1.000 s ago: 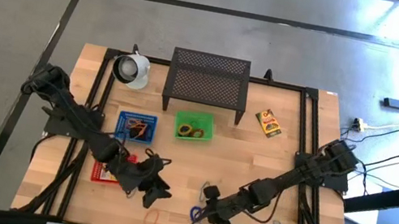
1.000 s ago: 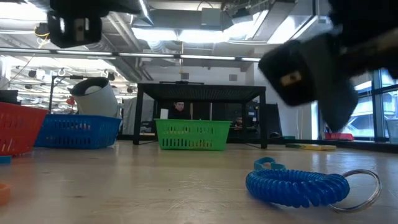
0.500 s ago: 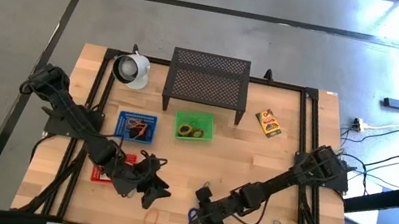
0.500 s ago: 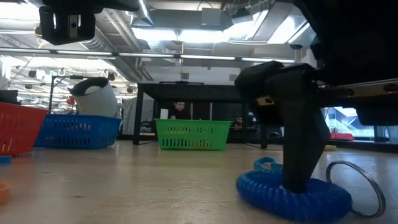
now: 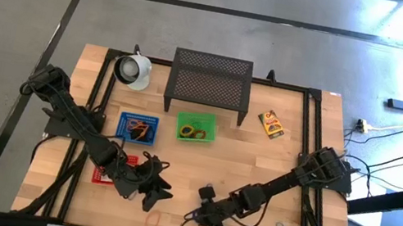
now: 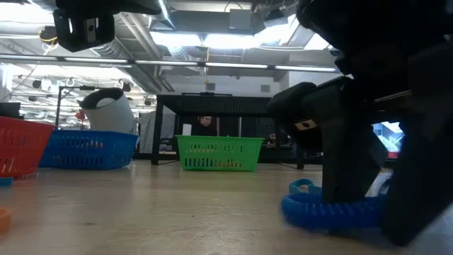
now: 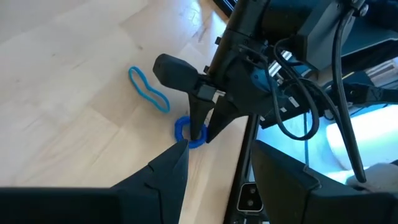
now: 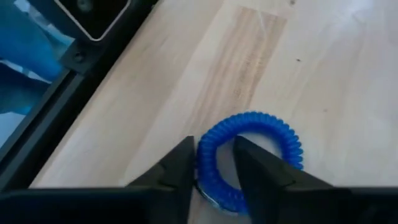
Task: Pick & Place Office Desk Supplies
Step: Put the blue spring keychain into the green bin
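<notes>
No text, label or number can be read on any thing in these views.

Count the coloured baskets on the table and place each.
3: the green basket in front of the mesh stand, the blue basket to its left, the red basket partly hidden under the left arm.

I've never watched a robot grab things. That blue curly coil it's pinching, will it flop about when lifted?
Probably it will sag a little: the blue coil is a springy spiral loop, so the side away from the right gripper may droop and stretch. It looks light. Its ridges should help the fingers hold it, though it could twist or swing.
</notes>
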